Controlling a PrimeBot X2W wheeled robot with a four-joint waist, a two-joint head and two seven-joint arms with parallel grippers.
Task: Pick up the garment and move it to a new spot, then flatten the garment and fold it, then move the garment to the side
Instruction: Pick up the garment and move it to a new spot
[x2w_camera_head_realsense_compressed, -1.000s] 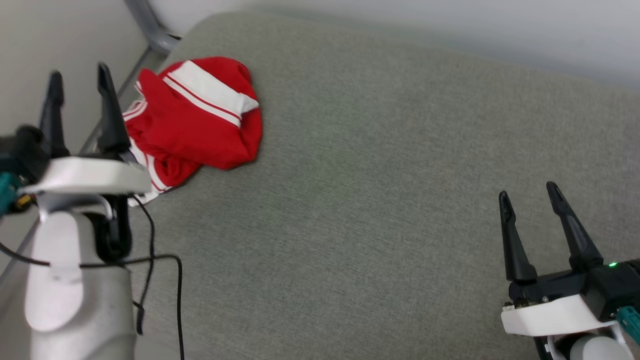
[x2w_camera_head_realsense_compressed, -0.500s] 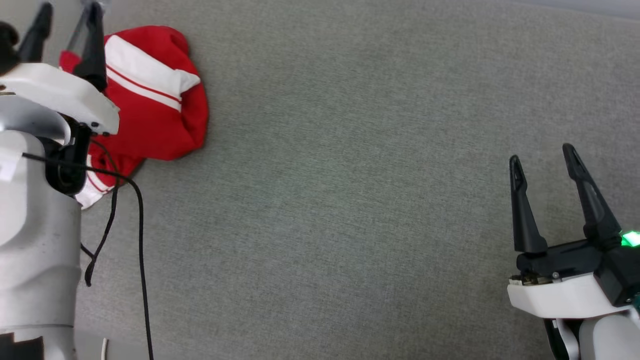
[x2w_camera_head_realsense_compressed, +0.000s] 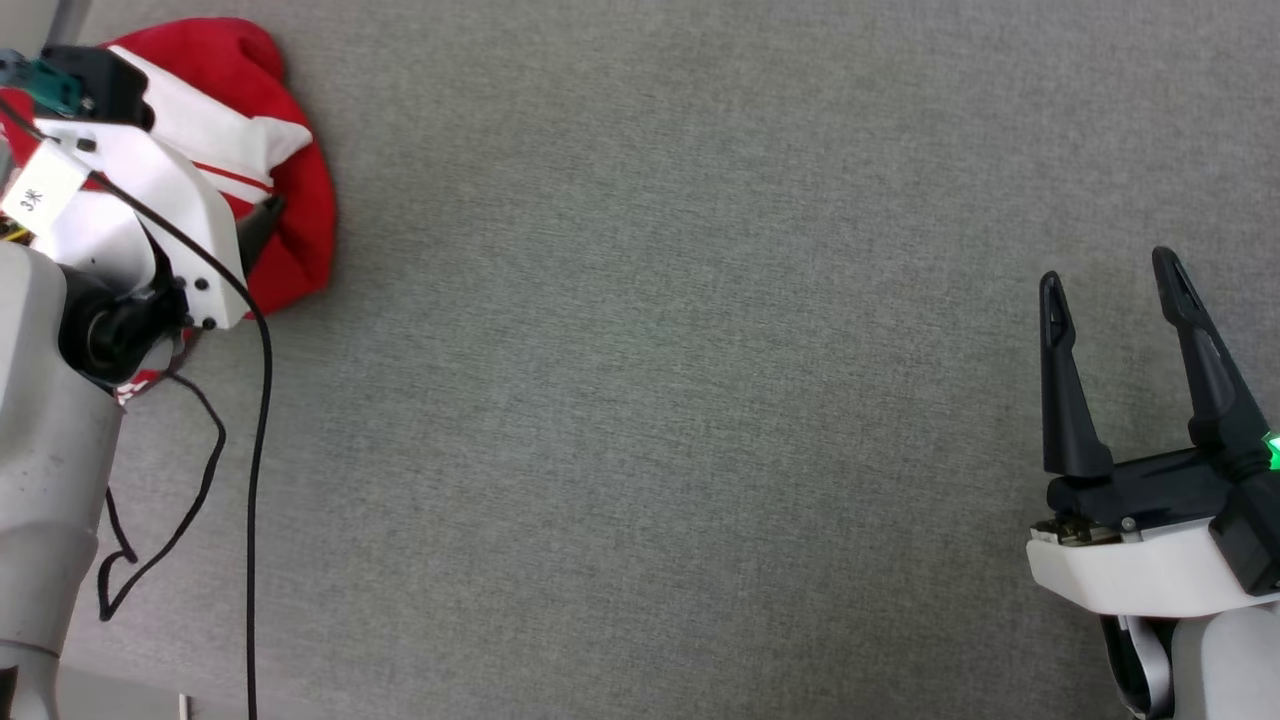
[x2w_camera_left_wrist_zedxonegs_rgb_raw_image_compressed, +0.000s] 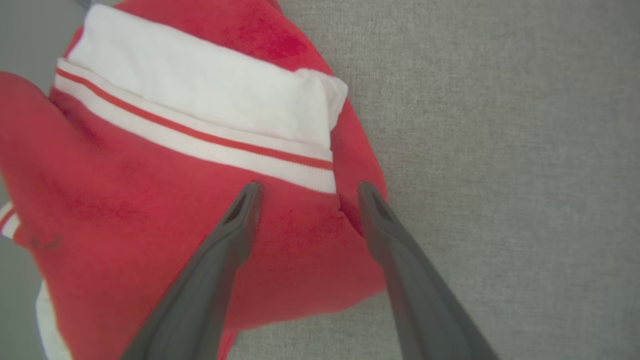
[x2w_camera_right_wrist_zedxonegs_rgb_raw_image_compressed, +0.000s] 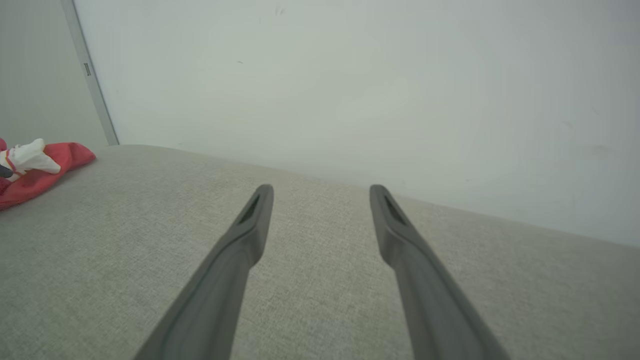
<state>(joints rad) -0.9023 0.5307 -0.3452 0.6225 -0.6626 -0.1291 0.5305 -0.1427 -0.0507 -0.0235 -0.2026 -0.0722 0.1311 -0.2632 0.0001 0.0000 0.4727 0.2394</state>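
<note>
Garment (x2w_camera_head_realsense_compressed: 300, 230): crumpled in a heap at the far left of the grey fabric surface (x2w_camera_head_realsense_compressed: 650, 400), with a white sleeve (x2w_camera_left_wrist_zedxonegs_rgb_raw_image_compressed: 200, 95) and its red-and-white trim uppermost. Left gripper (x2w_camera_left_wrist_zedxonegs_rgb_raw_image_compressed: 305, 187): directly over the heap, fingers spread apart, tips at the red cloth just beside the striped trim; contact cannot be confirmed, nothing held. Right gripper (x2w_camera_head_realsense_compressed: 1108, 268): near right, well apart from the garment, fingers spread, empty, above bare surface

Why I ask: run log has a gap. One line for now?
left gripper: open above crumpled shirt | right gripper: open above cushion | shirt: not held
</note>
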